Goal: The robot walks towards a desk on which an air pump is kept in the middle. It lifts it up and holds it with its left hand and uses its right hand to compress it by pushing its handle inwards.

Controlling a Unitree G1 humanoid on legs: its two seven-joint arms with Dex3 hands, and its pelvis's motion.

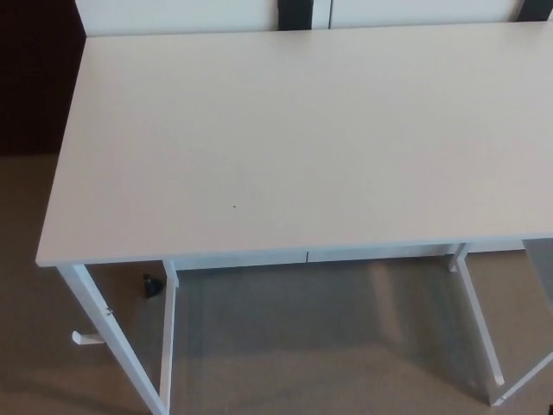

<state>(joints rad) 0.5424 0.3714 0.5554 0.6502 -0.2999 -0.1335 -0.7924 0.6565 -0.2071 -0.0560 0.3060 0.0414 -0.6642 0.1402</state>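
Overhead, looking down: the desk (294,138) fills most of the head view. Its pale top runs out of frame on the right, so that end is cut off; the far edge meets a white panel (173,13) with a dark vertical gap (296,12) in it near the top middle.

Air pump: not visible anywhere on the part of the desk that shows. Whether it sits on the cut-off right end cannot be told from here. Only mark on the top is a tiny dark speck (234,206), toward the near edge, left of centre.

Robot hands: neither the left nor the right hand shows, so the state of the fingers cannot be judged.

Below the desk's near edge: white slanted leg (108,333) at the near left corner, with a second upright leg (168,333) just beside it. A short white peg (85,338) sticks out from the slanted leg. On the right, another white leg (479,324) slants down; a further white bar (523,380) is clipped by the frame corner.

A small dark object (153,284) sits on the carpet (320,337) under the desk, just left of the upright leg; too small and shadowed to identify. Left of the desk, a dark area (34,78), detail lost.
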